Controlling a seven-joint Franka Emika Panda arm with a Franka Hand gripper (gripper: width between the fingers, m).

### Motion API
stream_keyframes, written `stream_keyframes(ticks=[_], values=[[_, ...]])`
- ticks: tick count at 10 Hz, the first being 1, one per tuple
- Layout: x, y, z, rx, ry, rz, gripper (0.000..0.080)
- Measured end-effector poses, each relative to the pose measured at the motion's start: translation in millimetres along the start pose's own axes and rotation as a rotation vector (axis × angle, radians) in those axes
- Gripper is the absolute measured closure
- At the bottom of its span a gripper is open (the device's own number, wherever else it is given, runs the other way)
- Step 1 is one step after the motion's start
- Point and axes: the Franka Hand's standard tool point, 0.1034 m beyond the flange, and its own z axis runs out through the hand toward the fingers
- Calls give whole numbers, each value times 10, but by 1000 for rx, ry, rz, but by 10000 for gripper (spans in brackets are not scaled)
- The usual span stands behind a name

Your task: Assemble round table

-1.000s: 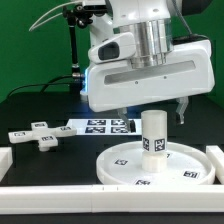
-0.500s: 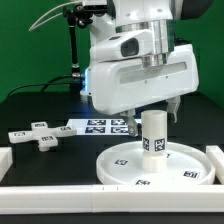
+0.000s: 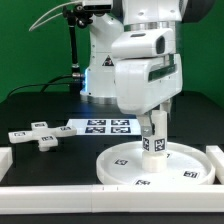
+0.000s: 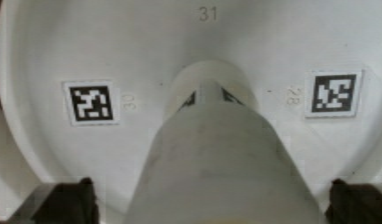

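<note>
Jaws: released, spread wide. In the wrist view both dark fingertips (image 4: 71,203) stand clear of the leg (image 4: 209,150), one on each side, with a gap showing between each pad and the leg's wall. Nothing is held.

Leg (image 3: 153,141): short thick white cylinder, upright, directly under the jaws and between the fingers. Two square tags face the exterior camera. The upper end is partly hidden behind a finger in the exterior view.

Disc (image 3: 118,166): large, round, rimmed, lying flat on the black surface (image 3: 40,105) below the jaws. The leg stands on it at about the middle. The wrist view shows the disc face (image 4: 46,60) with two square tags, one on each side of the leg.

Cross-shaped base (image 3: 38,133): flat on the surface, well apart from the jaws, off toward the exterior view's left. It is not joined to anything.

Marker board (image 3: 100,126): flat on the surface between the base and the disc, just beside one arm of the base. Cannot tell whether they touch.

White border block (image 3: 90,197): along the near edge, in front of the disc.
</note>
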Motion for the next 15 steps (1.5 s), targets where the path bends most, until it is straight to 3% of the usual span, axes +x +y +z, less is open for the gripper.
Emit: stream_keyframes(ticks=[7, 13, 15], values=[[-16, 30, -10, -20, -62, -521, 150], [-70, 27, 19, -14, -103, -833, 150], [-73, 22, 24, -13, -103, -822, 394]])
